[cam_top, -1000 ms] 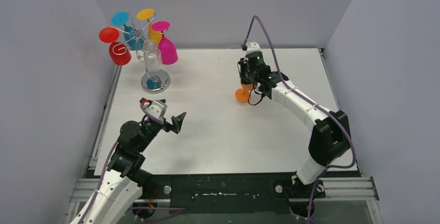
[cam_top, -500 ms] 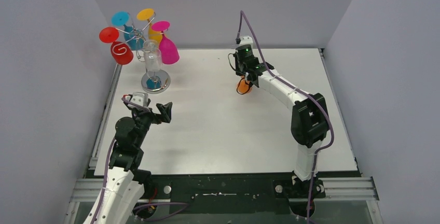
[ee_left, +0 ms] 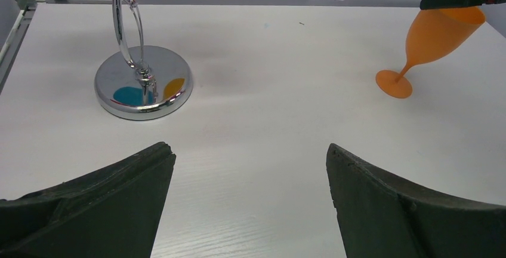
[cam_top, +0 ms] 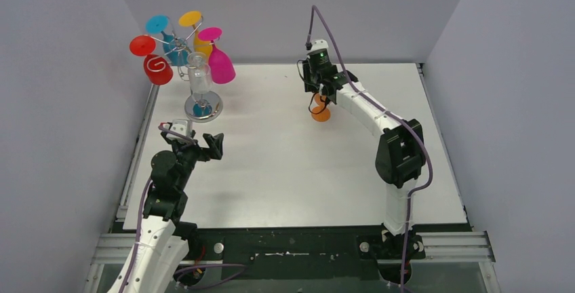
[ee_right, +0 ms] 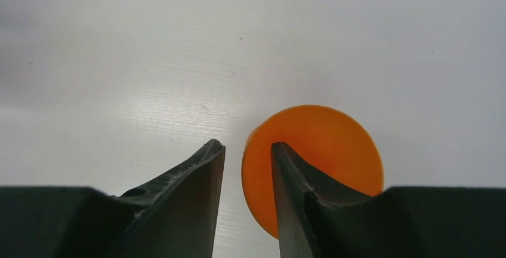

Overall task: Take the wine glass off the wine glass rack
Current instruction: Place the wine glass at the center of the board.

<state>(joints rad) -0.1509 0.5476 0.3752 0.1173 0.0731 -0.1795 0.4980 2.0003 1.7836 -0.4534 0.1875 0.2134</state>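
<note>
**DESK:** Where do we place the orange wine glass (ee_left: 438, 34) for the caption?

**PHOTO:** Foot down on the white table (cam_top: 271, 171), towards the far side. That is well apart from the wine glass rack (ee_left: 143, 85), which stands at the far left corner. With the glass off the rack, we judge the task nearly done.

**DESK:** And the right gripper (ee_right: 246, 147)?

**PHOTO:** Poised over the bowl, one finger inside the rim and one outside, with a narrow gap between them. We cannot tell whether they bear on the wall. The left gripper (ee_left: 250, 204) hangs spread wide and empty, facing the rack's shiny round base.

**DESK:** How do we describe the glass?

**PHOTO:** Opaque orange, with a tapering bowl, a thin stem and a small flat foot (it seems to lean in the left wrist view, though that may be the lens). The other glasses (cam_top: 218, 62), red, blue, pink and clear among them, hang upside down from the rack's curled arms.

**DESK:** How would it handle?

**PHOTO:** We take it for plastic: light, stiff and slick. It looks top-heavy on that small foot, so a nudge could tip it. We would hold it by the rim wall, as here, or low on the bowl, never by the stem.
</note>
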